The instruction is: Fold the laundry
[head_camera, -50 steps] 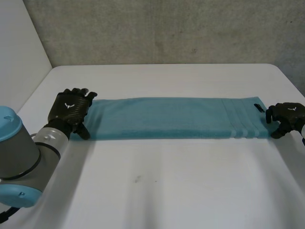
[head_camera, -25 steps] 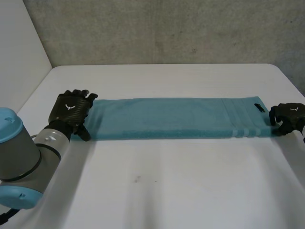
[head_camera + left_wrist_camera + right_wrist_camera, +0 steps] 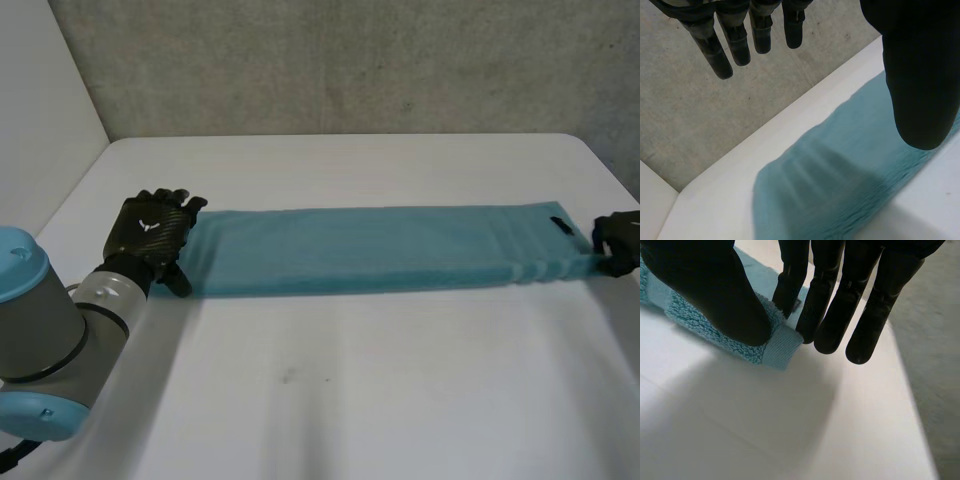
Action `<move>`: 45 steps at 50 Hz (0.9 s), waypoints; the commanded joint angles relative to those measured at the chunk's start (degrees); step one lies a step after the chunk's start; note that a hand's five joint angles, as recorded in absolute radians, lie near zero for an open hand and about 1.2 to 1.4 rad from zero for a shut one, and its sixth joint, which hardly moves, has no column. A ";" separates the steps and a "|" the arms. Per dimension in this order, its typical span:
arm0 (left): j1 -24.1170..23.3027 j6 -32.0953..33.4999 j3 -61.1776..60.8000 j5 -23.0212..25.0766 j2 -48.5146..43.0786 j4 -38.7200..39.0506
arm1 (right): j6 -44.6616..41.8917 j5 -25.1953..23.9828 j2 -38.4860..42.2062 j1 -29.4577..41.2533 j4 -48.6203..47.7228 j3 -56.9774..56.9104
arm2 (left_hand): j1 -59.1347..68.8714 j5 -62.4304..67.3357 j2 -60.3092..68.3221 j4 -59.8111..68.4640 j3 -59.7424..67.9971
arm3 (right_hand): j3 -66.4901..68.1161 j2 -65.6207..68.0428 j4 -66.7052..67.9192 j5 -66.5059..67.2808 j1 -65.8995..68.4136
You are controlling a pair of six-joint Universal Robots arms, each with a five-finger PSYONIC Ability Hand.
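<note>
Right hand [image 3: 710,290] on towel [image 3: 775,347] corner (wrist-view pinch)

My head camera sits between and behind the arms, looking down across the white table [image 3: 330,400] toward the grey wall [image 3: 350,60], far enough back to take in the whole teal towel [image 3: 370,250]; the left wrist camera looks along the left hand [image 3: 920,75], close, across the towel's left end toward that same wall; the right wrist camera hangs tight over the right hand [image 3: 715,295] at the towel's corner, facing the table's edge; all three share towel and tabletop.
</note>
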 commanded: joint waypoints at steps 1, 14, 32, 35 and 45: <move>0.00 0.00 -0.14 -0.01 0.22 0.00 | -2.37 10.62 0.03 -3.99 0.43 -4.30 | -1.23 -2.60 -1.54 -1.75 -2.33 | 12.42 12.51 11.75 15.23 25.78; 0.09 0.00 -0.23 -0.27 0.40 0.00 | -1.06 12.31 -7.17 5.21 -0.10 -8.87 | -1.23 -2.60 -1.54 -1.75 -2.33 | 12.42 12.51 11.75 15.23 25.78; 0.71 0.00 -0.14 -0.27 1.10 0.00 | -0.26 0.09 2.31 51.98 -11.17 -16.87 | -1.23 -2.60 -1.54 -1.75 -2.33 | 12.42 12.51 11.75 15.23 25.78; 0.71 0.00 -0.14 -0.27 1.10 0.00 | -0.79 0.53 7.05 55.50 -11.79 -17.66 | -1.07 -2.43 -1.38 -1.58 -2.16 | 12.42 12.51 11.75 15.23 25.78; 0.53 0.00 -0.23 -0.27 1.02 0.00 | -2.02 9.21 7.86 55.95 -9.94 -18.11 | -1.23 -2.60 -1.54 -1.75 -2.33 | -57.58 -57.49 -58.25 -54.77 -44.22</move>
